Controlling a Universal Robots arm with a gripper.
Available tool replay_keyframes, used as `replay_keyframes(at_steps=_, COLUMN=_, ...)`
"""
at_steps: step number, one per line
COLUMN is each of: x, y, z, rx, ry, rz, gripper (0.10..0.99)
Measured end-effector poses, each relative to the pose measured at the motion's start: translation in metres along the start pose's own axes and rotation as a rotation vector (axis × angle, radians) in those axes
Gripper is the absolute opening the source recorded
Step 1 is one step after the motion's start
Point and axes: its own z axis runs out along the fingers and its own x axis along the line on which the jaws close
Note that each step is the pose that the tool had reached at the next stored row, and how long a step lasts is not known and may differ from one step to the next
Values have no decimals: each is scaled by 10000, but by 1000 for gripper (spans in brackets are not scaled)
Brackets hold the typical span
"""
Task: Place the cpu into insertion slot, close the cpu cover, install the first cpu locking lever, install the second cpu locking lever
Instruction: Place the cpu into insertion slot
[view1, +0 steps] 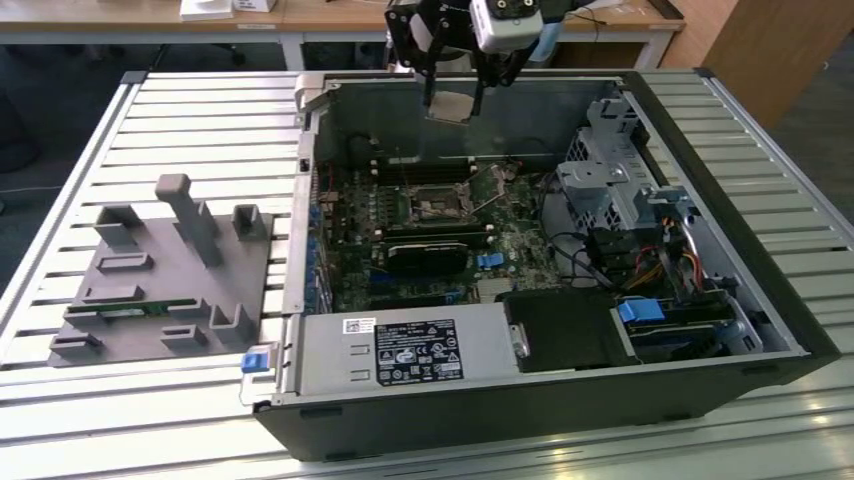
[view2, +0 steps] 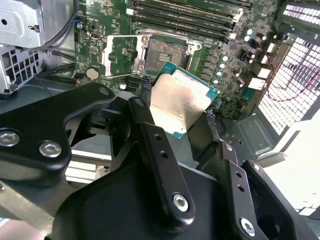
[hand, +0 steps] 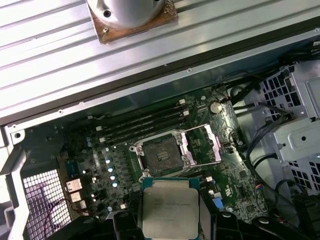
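My gripper (view1: 451, 98) hangs above the inside of the open computer case (view1: 747, 300), shut on the cpu (view1: 451, 104), a flat square chip with a pale metallic face. In both wrist views the cpu (view2: 176, 99) (hand: 170, 207) sits between the black fingers (view2: 145, 115) (hand: 123, 221), held by two opposite edges. Below it on the green board lies the insertion slot (view1: 434, 206) (view2: 167, 51) (hand: 160, 155), uncovered, with its dark centre bare. The cpu cover (view2: 121, 54) (hand: 204, 144) is swung open beside the slot.
Long black memory slots (hand: 140, 125) run beside the socket. A black card (view1: 434, 256), a power supply (view1: 400, 352) and a metal drive cage (view1: 607, 190) with cables crowd the case. A grey fixture block (view1: 160, 270) lies on the slatted table (view1: 200, 120) at the exterior view's left.
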Motion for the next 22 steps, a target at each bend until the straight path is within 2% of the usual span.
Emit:
replay_keyframes(at_steps=8, x=0, y=0, z=1, rx=-5, ry=-24, rz=270, gripper=541)
replay_keyframes(at_steps=22, x=0, y=-1, z=11, rx=-20, ry=-98, rz=1098, gripper=541)
